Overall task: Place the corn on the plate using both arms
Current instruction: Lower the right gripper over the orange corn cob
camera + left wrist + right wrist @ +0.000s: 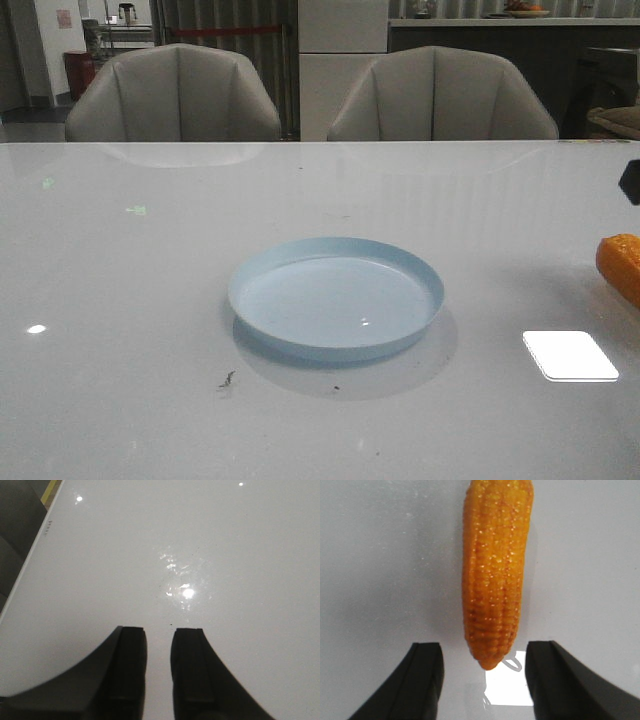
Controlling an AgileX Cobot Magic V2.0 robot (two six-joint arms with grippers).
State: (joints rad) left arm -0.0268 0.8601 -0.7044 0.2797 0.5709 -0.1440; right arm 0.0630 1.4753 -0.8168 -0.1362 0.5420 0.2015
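Corn (495,575), an orange-yellow cob with bumpy rows of kernels, tapering to a rounded tip: lying on the glossy white table (130,300), well apart from the round, shallow, pale blue plate (420,325) and far to the right of it, with only one orange end showing at the right edge of the front view. Probably stiff and fairly light, not fragile, but round in section and so likely to roll or to slip out of a grip taken too near the narrow tip. Best taken across the thicker middle part, with the pads pressing on the kernel rows from both sides, where the bumps should give some friction. Right gripper (485,680) partly open and holding nothing, its two dark fingers (422,680) standing on either side of the tapered tip, apart from the cob and not touching it; still too close to the end for a safe hold, by this judgement, so a move further along the cob seems needed before closing. Left gripper (159,675) over bare table, holding nothing, its two black fingers parted by only a narrow gap, with neither corn nor plate in its view. Plate empty, in the middle of the table, with two grey padded chairs (175,95) behind the far edge.
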